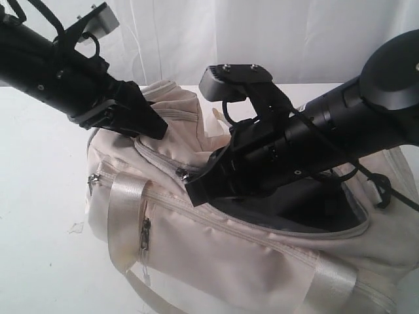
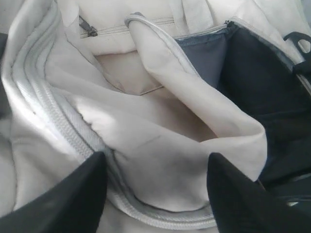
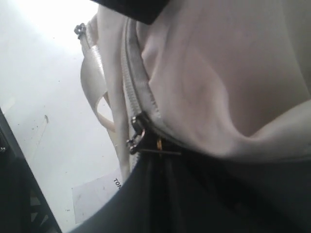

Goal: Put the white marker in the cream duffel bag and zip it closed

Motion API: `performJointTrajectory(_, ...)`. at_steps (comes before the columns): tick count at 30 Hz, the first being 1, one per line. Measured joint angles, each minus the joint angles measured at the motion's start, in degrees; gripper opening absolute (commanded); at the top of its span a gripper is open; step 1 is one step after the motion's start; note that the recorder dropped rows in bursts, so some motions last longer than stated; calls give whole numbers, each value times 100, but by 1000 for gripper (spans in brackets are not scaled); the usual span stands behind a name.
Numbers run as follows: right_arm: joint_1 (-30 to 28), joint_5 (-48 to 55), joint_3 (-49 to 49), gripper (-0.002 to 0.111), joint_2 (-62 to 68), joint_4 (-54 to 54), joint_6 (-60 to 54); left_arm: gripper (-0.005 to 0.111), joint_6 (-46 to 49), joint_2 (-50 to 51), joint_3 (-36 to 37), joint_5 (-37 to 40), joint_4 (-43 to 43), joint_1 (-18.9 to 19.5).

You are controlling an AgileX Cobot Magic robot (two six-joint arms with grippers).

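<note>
Exterior view: the cream duffel bag (image 1: 216,261) is sitting on the white worktop (image 1: 39,196), its top gaping. Left wrist view: the left claw (image 2: 156,158) is hovering spread wide over folded cream fabric. Right wrist view: the right claw (image 3: 170,162) is pressing closed against the zipper pull (image 3: 140,138).

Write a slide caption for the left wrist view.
Open left gripper hovers over a folded flap of the bag, dark lining exposed alongside.

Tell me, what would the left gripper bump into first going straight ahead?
The left gripper would probably hit the folded fabric of the cream duffel bag first, though the depth is hard to judge.
</note>
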Motion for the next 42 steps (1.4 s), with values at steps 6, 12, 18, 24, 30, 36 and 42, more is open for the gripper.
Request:
performJointTrajectory(6,0,-36,0,0,0,12,0,45,0,133,0,0,0,0)
performJointTrajectory(12,0,-36,0,0,0,23,0,20,0,243,0,-47,0,0)
performJointTrajectory(18,0,-46,0,0,-26,154,-50,5,0,276,0,-95,-11,0)
performJointTrajectory(24,0,5,0,0,-217,167,-50,2,0,276,0,-292,-47,-12)
performJointTrajectory(30,0,177,0,0,-444,104,49,2,0,276,0,-368,-150,-34)
performJointTrajectory(36,0,279,0,0,-640,-942,1058,2,0,276,0,-336,-174,-61)
performJointTrajectory(42,0,342,0,0,-894,-2188,2121,2,11,276,0,-275,-302,-92)
